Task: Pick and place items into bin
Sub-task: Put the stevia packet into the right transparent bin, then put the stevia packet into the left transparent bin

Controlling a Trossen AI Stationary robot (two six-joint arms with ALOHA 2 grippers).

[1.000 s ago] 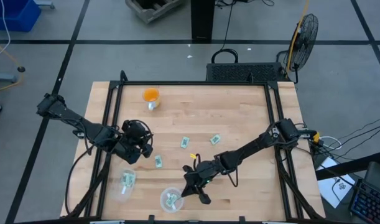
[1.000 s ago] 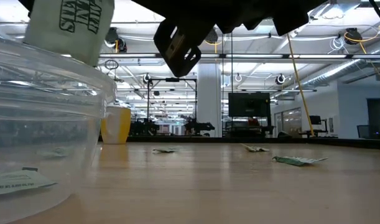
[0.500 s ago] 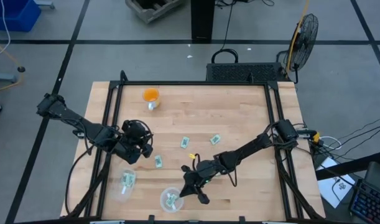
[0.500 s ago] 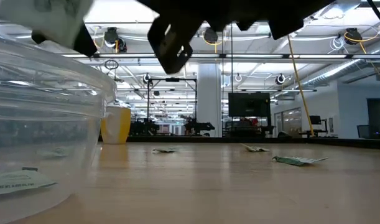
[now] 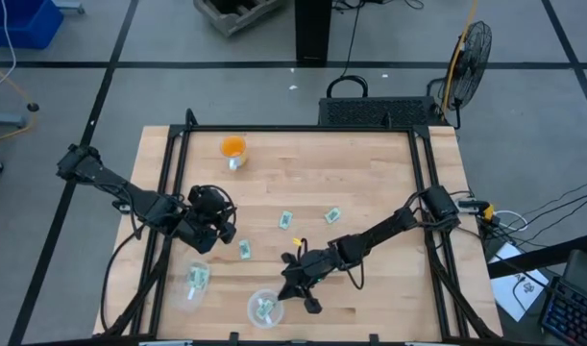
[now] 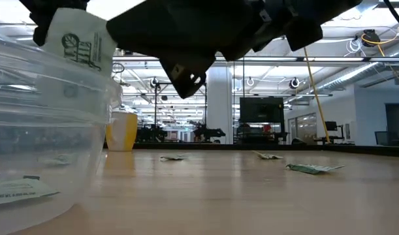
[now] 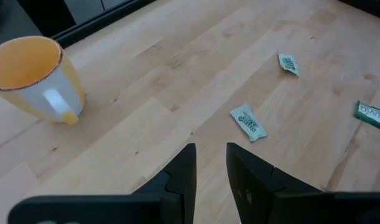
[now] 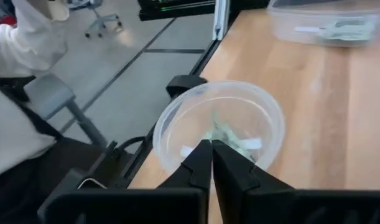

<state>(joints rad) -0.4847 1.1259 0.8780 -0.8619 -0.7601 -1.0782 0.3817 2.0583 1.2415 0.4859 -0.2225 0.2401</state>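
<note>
Hovering over the clear bowl (image 5: 265,308), the right claw (image 5: 291,285) pinches a packet (image 6: 81,44) shut, risking a rim-side drop; the left claw (image 7: 209,163) waits half-open.

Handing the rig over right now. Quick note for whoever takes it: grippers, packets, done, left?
Right gripper: shut, over the round bin; a packet hangs above the rim in the low view, seemingly in its grip.
Left gripper: slightly open, empty, waiting at table left.
Done: packets lie in the round bin and in the second bin.
Left: three loose packets mid-table. The orange mug is not part of the job.
</note>
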